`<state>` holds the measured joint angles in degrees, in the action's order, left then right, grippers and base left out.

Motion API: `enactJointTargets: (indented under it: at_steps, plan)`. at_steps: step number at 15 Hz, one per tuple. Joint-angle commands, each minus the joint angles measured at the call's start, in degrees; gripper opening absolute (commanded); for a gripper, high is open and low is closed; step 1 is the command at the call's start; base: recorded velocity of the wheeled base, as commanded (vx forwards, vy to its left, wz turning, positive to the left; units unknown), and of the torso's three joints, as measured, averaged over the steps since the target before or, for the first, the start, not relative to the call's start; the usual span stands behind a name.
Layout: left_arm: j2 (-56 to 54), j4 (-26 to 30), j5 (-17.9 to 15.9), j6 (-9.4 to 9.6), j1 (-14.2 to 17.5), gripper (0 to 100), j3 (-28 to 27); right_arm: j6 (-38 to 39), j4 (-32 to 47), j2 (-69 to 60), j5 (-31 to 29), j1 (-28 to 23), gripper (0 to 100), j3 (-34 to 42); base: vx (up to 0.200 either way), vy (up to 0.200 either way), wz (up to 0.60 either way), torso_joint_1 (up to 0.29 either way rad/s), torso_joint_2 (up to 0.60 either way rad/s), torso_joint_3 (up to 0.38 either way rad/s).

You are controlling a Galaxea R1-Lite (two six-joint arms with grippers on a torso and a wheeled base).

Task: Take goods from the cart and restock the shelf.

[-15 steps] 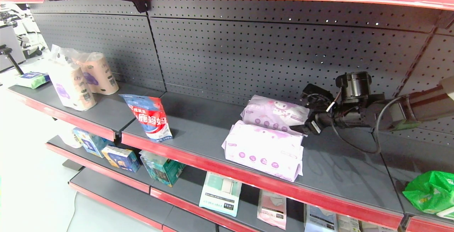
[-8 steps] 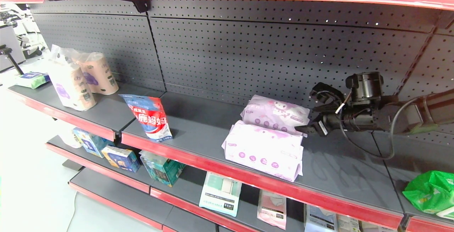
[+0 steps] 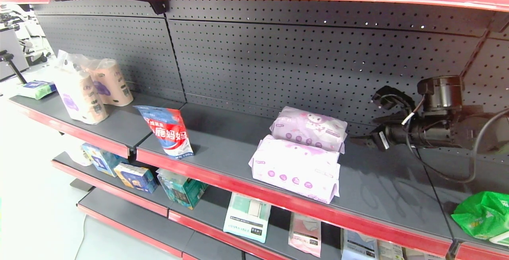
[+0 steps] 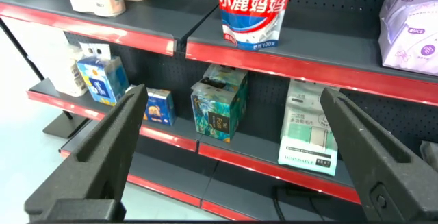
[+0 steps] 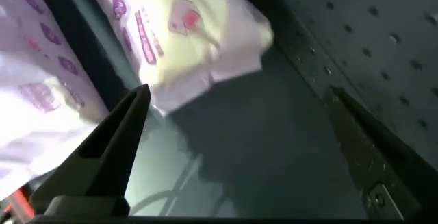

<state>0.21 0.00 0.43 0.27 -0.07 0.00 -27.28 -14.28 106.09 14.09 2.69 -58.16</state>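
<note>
Two pink tissue packs lie on the middle shelf (image 3: 377, 196), one behind the other. The front pack (image 3: 296, 168) lies along the red front edge, and the rear pack (image 3: 308, 128) lies right behind it, nearer the pegboard (image 3: 278, 61); the two appear to touch. The right gripper (image 3: 364, 140) hovers just above the shelf board on the right of the rear pack, close beside it but apart from it. Its fingers are spread wide with nothing between them. From the right wrist, the rear pack (image 5: 198, 32) and front pack (image 5: 34, 101) lie ahead of the parted right gripper (image 5: 237, 92). The left gripper (image 4: 233, 94) also has its fingers wide apart and holds nothing. It hangs in front of the lower shelves, facing a teal box (image 4: 219, 101) and a white box (image 4: 308, 131). Farther left on the middle shelf stands a red-and-blue pouch (image 3: 169, 130), upright, well apart from the packs. Beyond it stand wrapped paper rolls (image 3: 81, 93). A green bag (image 3: 483, 214) sits at the far right of the shelf.
</note>
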Motion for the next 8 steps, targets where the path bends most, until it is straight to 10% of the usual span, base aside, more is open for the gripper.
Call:
enactJointTargets:
  at_steps: [1, 8]
  plan:
    - [0.0, 0.0, 0.0, 0.0, 0.1, 100, 0.0, 1.4, -0.1, -7.5, -0.7, -2.6, 100, 6.6, 0.0, 0.0, 0.0, 0.0, 0.0, 0.0]
    - [0.0, 0.0, 0.0, 0.0, 0.0, 100, 0.0, 14.9, -0.2, -28.6, -4.8, -5.7, 100, 22.9, 0.0, 0.0, 0.0, 0.0, 0.0, 0.0]
